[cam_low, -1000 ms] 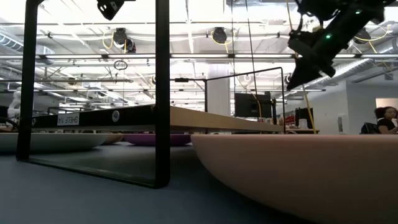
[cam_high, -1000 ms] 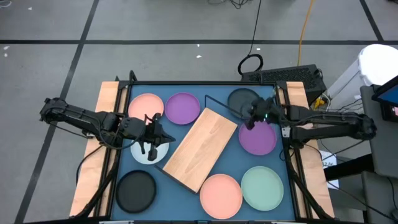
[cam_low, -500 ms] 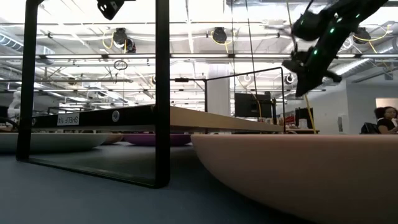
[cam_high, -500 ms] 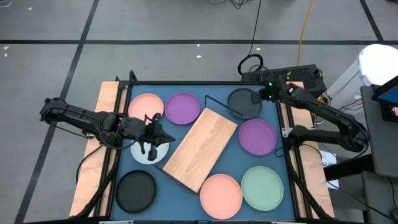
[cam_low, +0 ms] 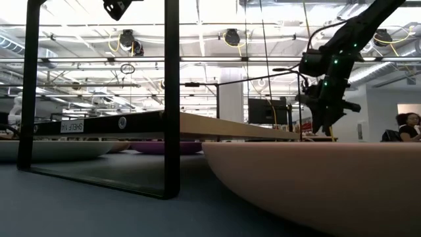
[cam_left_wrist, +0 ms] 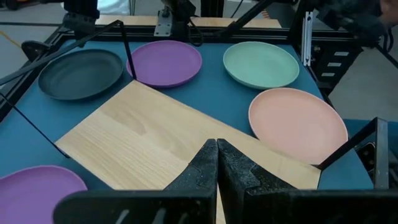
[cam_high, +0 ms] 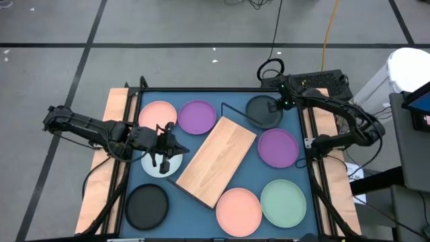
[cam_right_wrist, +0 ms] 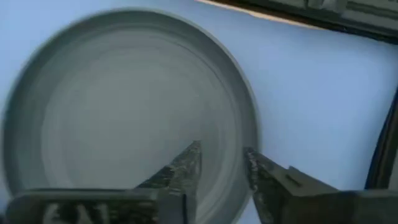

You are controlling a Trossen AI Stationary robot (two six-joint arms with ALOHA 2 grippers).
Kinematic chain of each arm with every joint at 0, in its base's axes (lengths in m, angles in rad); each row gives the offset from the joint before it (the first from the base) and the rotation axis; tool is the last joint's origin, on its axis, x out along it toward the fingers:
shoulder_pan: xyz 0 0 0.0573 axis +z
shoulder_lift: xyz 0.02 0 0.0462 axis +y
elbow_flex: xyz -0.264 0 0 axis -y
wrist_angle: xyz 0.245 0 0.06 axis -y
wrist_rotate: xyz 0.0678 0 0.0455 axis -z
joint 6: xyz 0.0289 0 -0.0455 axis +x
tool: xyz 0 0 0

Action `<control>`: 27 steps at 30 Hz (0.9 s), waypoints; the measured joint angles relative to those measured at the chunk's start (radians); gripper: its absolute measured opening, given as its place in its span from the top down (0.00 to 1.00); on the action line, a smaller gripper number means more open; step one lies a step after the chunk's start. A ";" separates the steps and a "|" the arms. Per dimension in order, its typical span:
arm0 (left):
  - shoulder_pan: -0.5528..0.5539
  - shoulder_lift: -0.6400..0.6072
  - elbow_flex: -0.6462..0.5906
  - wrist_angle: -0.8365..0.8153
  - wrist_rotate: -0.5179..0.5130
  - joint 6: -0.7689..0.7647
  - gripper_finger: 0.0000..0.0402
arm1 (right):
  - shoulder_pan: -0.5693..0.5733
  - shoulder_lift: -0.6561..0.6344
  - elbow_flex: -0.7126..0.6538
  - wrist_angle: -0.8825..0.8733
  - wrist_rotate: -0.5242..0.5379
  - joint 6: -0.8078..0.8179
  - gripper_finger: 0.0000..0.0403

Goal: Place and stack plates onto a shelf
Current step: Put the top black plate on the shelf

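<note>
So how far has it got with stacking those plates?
Nothing is stacked yet: the shelf is bare, and all the plates lie on the table around it. The right gripper, fingers apart, hangs over the far black plate. The left gripper, shut and empty, sits over the white plate. All eight remain.

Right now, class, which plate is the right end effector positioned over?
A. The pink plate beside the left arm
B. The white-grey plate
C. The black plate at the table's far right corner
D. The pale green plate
C: in the high view the right end effector hangs at the edge of the black plate, and its wrist view shows that plate beneath the parted fingers.
</note>
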 joint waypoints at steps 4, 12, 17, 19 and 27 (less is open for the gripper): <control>0.000 0.000 0.000 0.000 0.000 0.000 0.99 | -0.014 0.019 0.000 0.000 0.003 -0.005 0.61; 0.000 0.000 0.000 0.000 0.000 0.000 0.99 | -0.029 0.019 -0.012 -0.004 0.052 -0.005 0.56; 0.000 0.000 0.000 0.000 0.000 -0.001 0.99 | -0.029 0.019 -0.046 -0.002 0.051 -0.006 0.59; 0.000 0.000 0.000 0.000 0.000 -0.004 0.99 | -0.029 0.019 -0.057 -0.003 0.050 -0.006 0.60; 0.000 0.000 0.000 0.000 0.000 -0.007 0.99 | -0.028 0.019 -0.091 0.038 0.049 -0.005 0.63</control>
